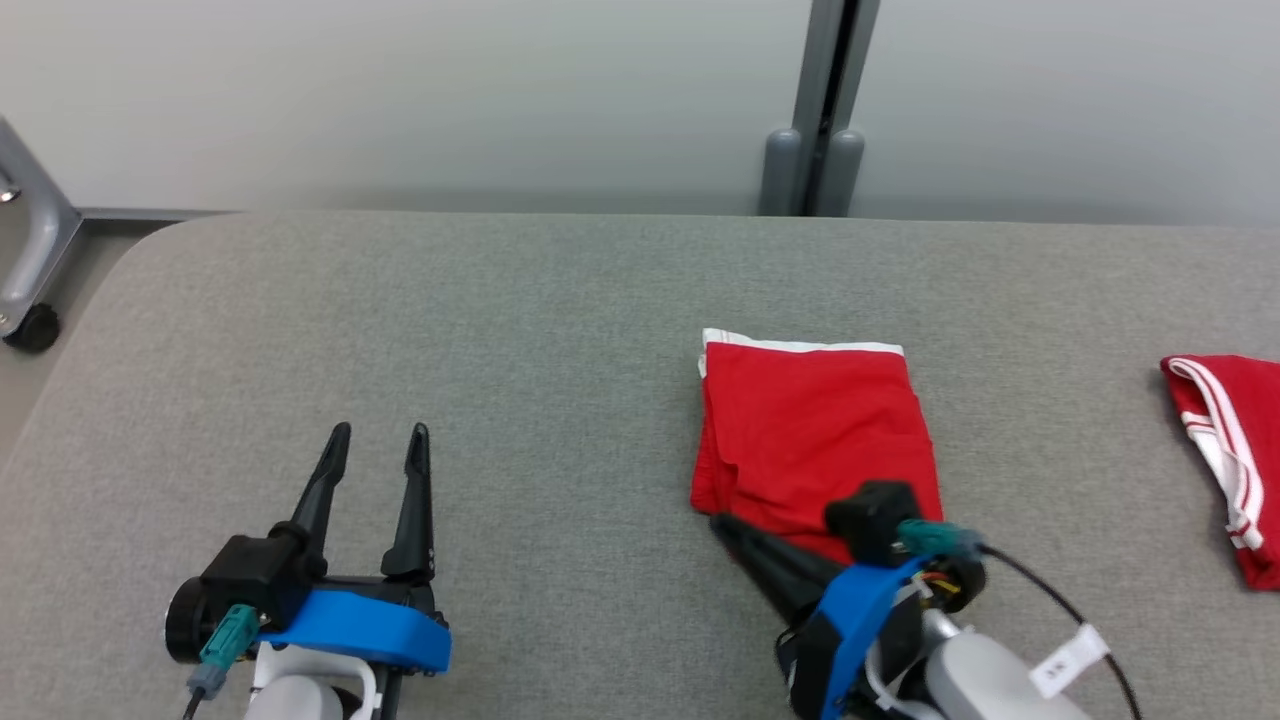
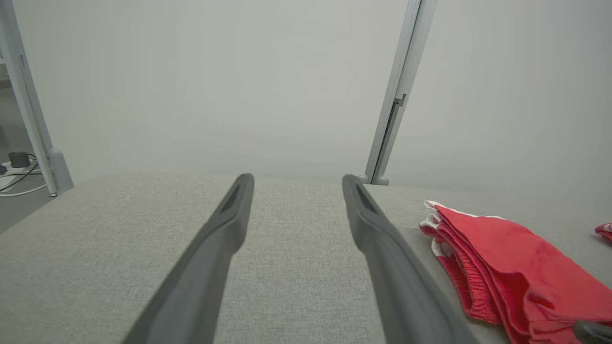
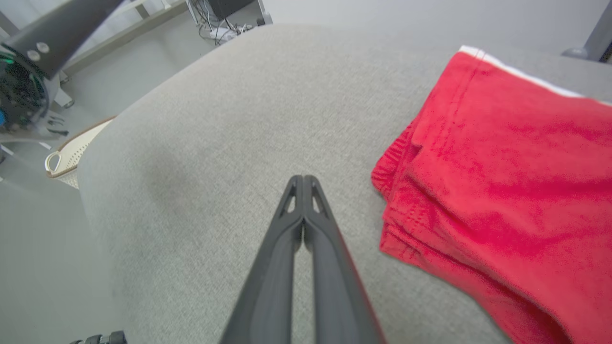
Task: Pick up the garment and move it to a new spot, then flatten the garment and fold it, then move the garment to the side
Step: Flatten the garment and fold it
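Garment [image 1: 815, 430], red with white band on far edge. Lies folded into a rectangle, flat on table [image 1: 500, 330], a little off the middle of head view toward 4 o'clock. Shows at 4 o'clock in left wrist view [image 2: 516, 258], with fold layers stacked at its near edge, and at 2 o'clock in right wrist view [image 3: 502, 181].

Right gripper [image 1: 718, 520] at 5 o'clock in head view. Points toward 10 o'clock, fingers pressed together, nothing between them. Sits low over table with tips just beside the 7 o'clock corner of garment; cannot tell if touching the cloth. In right wrist view [image 3: 302, 177], tips together above bare table, garment just to 3 o'clock of them.

Left gripper [image 1: 380, 430] at 8 o'clock in head view. Points to 12 o'clock, fingers spread wide apart and empty, well apart from garment. In left wrist view [image 2: 297, 177], bare table between the fingers.

Second cloth [image 1: 1230, 450], red with white stripes, at 3 o'clock edge of head view, well apart from garment. Grey post [image 1: 825, 100] behind table at 1 o'clock.
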Tool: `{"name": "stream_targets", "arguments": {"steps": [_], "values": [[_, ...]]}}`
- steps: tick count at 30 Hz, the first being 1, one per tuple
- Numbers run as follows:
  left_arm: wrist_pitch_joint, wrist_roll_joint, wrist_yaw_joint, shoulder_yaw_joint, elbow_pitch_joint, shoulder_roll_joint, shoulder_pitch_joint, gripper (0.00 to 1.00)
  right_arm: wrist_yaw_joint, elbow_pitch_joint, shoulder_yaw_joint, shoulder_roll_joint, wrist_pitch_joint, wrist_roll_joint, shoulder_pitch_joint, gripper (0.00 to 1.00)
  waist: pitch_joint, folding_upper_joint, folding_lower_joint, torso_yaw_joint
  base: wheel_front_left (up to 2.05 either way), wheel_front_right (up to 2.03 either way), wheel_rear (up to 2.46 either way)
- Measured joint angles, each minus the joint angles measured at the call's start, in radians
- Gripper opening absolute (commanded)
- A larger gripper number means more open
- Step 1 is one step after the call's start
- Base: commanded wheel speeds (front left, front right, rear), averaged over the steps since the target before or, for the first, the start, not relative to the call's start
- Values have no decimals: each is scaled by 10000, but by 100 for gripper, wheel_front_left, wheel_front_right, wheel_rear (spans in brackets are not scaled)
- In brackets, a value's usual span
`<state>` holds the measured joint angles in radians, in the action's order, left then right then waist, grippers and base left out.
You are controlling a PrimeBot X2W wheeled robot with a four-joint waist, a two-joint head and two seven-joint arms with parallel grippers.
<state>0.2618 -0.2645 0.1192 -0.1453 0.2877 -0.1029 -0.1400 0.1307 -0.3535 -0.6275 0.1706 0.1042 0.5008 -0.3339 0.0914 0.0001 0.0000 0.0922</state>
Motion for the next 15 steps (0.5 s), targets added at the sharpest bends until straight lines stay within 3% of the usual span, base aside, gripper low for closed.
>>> {"name": "stream_targets", "arguments": {"steps": [1, 2, 8, 15], "values": [[0, -12, -29, 86, -36, -19, 72, 100, 0, 297, 382, 94, -213, 4, 102, 88, -61, 0, 0, -113, 0, 0, 0], [0, -29, -52, 205, -86, -33, 157, 100, 0, 562, 840, 159, -472, -67, 224, 100, -123, 0, 0, -229, 0, 0, 0], [0, -73, -211, 771, -349, -71, 604, 100, 0, 1941, 3720, 148, -1430, -1147, 1243, 100, -471, 0, 0, -905, 0, 0, 0], [0, 17, -244, 1047, -439, -21, 845, 100, 0, 2234, 5676, -167, -1340, -2334, 2079, 100, -757, 0, -1, -1310, 0, 0, 0]]}}
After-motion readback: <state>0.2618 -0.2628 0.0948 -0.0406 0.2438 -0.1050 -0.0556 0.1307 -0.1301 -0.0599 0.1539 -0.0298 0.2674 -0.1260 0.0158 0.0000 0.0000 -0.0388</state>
